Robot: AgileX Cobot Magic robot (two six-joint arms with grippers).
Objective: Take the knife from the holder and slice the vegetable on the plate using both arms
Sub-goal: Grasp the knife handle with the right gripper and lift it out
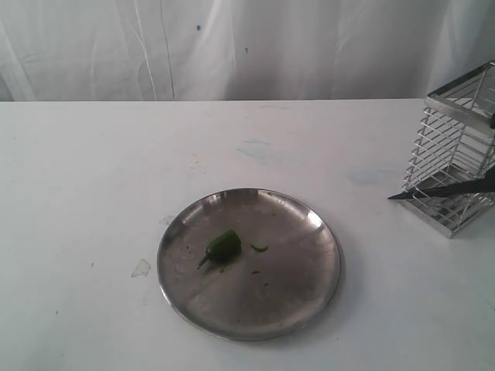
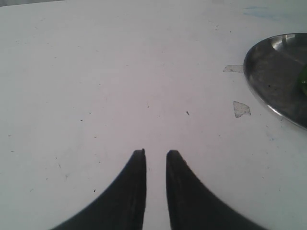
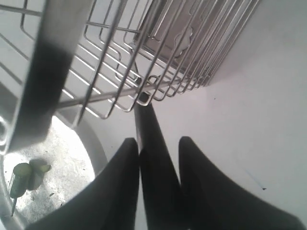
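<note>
The black knife hangs level in front of the lower part of the chrome wire holder, its tip pointing left toward the plate. In the right wrist view my right gripper is shut on the knife, with the holder close above. The steel plate carries the green chilli vegetable and a small cut bit. My left gripper hovers over bare table left of the plate, its jaws narrowly open and empty. Neither arm's body shows in the exterior view.
The white table runs back to a white curtain. A small pale scrap lies just left of the plate, seen also in the left wrist view as a scrap. Faint blue smudges mark the tabletop behind the plate.
</note>
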